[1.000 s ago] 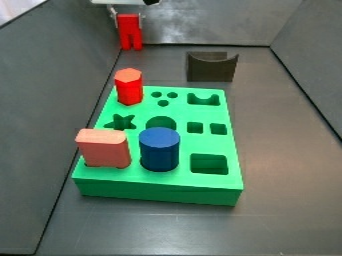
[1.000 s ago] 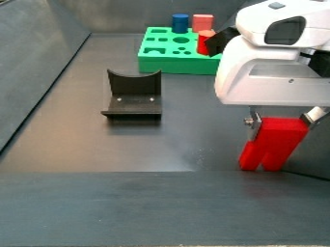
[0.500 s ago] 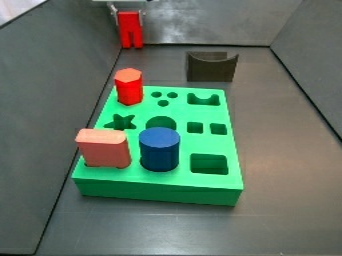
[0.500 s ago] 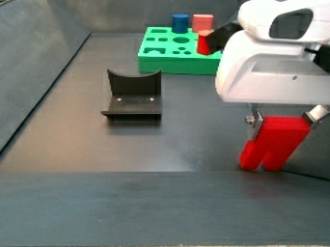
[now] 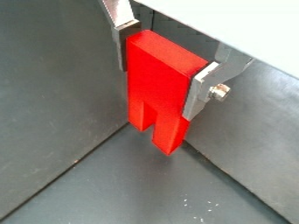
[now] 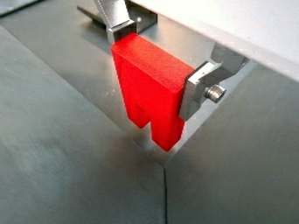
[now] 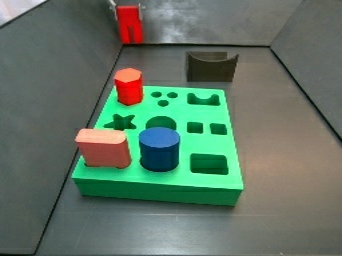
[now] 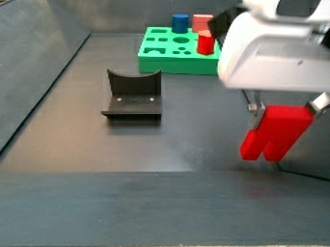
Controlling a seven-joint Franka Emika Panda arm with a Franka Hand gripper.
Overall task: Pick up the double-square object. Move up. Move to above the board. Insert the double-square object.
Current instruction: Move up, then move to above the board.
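While my gripper [image 5: 163,68] pinches the double-square object [image 5: 159,89] between its two silver finger plates, the piece hangs lengthwise straight down from the jaws, its notched end lowest, in both wrist views. One finger [image 6: 115,19] presses one flat side and the opposite plate presses the other, so the red block [image 6: 152,92] sits clamped, not loose. In a side view the block [image 8: 276,132] appears clear of the grey floor, near the corner where floor meets wall, though how much gap lies beneath it I cannot tell.

What counts for the coming move is where the board [image 7: 167,140] lies from me. In that side view the held piece [image 7: 128,22] shows beyond the board's far edge, on the same side as the red hexagonal prism [image 7: 128,86], with the fixture [image 7: 210,66] standing off the board's other far corner. Seen from the opposite side, the board [image 8: 169,50] lies well apart from the gripper [image 8: 277,106], past the fixture [image 8: 131,95]. My judgement: the lift is under way, and the carry must run from this corner toward the board, keeping the block's long axis upright so the stepped end meets its matching cut-out squarely.
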